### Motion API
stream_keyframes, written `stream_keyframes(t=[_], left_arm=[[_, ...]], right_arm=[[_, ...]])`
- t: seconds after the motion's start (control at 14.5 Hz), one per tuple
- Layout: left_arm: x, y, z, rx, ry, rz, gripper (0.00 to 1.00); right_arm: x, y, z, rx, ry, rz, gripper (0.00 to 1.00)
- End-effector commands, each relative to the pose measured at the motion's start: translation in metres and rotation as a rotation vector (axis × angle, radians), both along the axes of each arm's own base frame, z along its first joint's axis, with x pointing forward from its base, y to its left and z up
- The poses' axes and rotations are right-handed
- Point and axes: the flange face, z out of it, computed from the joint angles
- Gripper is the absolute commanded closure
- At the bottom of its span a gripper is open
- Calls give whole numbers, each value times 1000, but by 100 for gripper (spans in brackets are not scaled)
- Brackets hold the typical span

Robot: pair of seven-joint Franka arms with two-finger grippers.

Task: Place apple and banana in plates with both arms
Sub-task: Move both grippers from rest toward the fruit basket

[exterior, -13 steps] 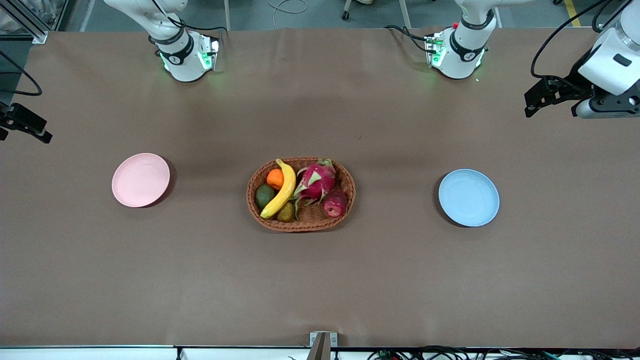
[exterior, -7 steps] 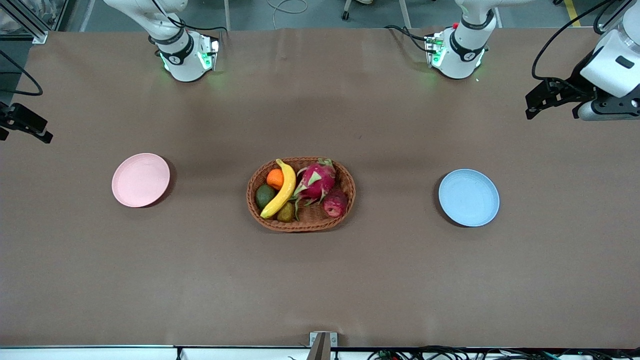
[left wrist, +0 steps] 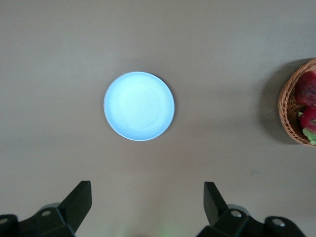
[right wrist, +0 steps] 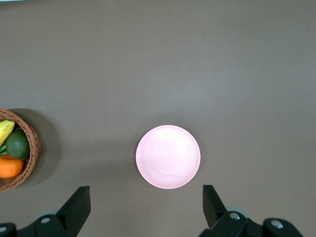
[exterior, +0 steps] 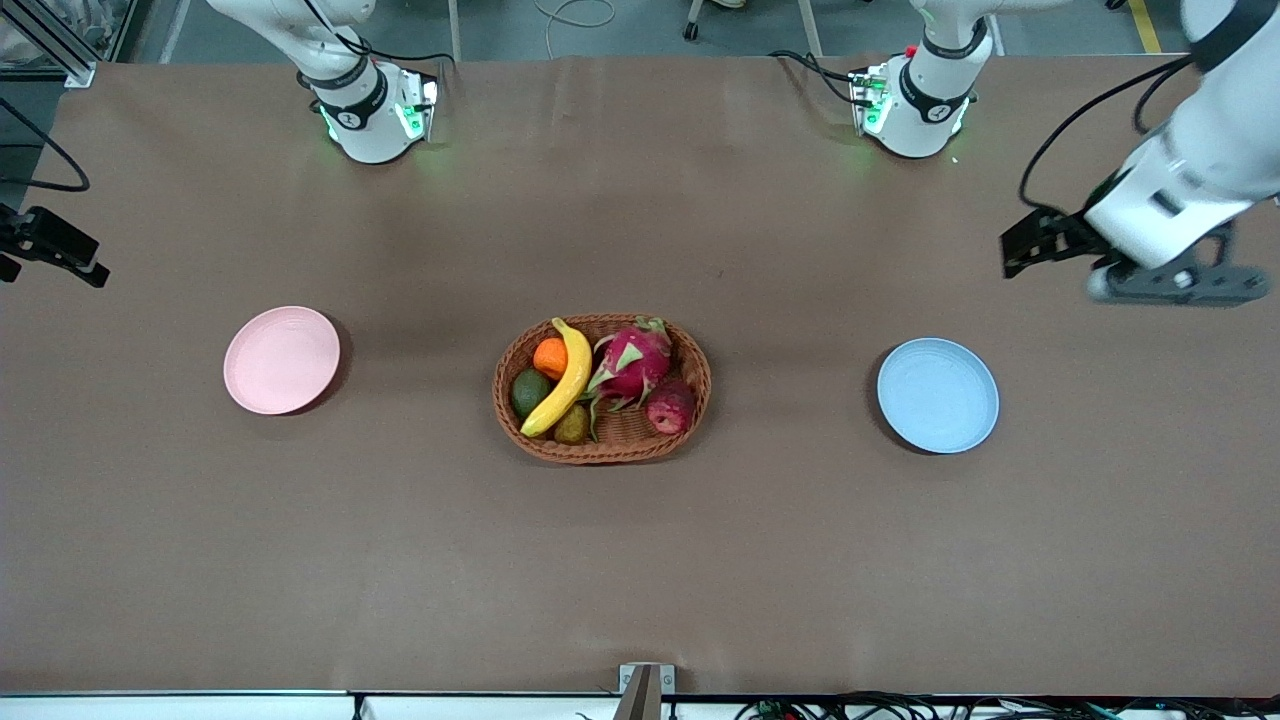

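The dark red apple point(exterior: 670, 405) and the yellow banana point(exterior: 565, 378) lie in the wicker basket point(exterior: 600, 452) at mid-table. The pink plate point(exterior: 281, 360) sits toward the right arm's end and the blue plate point(exterior: 937, 395) toward the left arm's end; both are empty. My left gripper point(left wrist: 148, 183) is open and empty, high over bare table near the blue plate point(left wrist: 138, 106); it also shows in the front view point(exterior: 1165, 283). My right gripper point(right wrist: 146, 187) is open and empty, high over bare table near the pink plate point(right wrist: 168, 156). The apple point(left wrist: 306, 90) and the banana's tip point(right wrist: 4, 129) show at the wrist views' edges.
The basket also holds a pink dragon fruit point(exterior: 632, 362), an orange point(exterior: 550, 357), a dark green fruit point(exterior: 529, 391) and a small brownish fruit point(exterior: 572, 426). The arm bases point(exterior: 372, 115) stand along the table's back edge.
My left arm has swung in over the table, toward the blue plate and the middle. The right arm has hardly moved. The fruit and the plates lie as before.
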Motion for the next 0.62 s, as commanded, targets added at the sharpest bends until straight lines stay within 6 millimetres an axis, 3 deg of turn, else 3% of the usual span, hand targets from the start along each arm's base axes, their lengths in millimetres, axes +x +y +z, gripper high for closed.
stream_keyframes(t=[0.0,0.07,0.28,0.41,0.55], left_arm=[[20,-32,-26,-3,37,46,0],[24,-49,-38,-1,50,53,0],[37,-92,-73,-4,53,116,0],[40,-126,-102,-8,44,162,0],[41,-164,-133,-15,29,245,0]], right_arm=[[13,40,-13,-26,46,61,0],[17,41,-24,-10,72,60,0],[43,67,-85,-12,182,126,0],[51,77,-116,-15,239,188,0],[61,102,-155,22,294,182,0]])
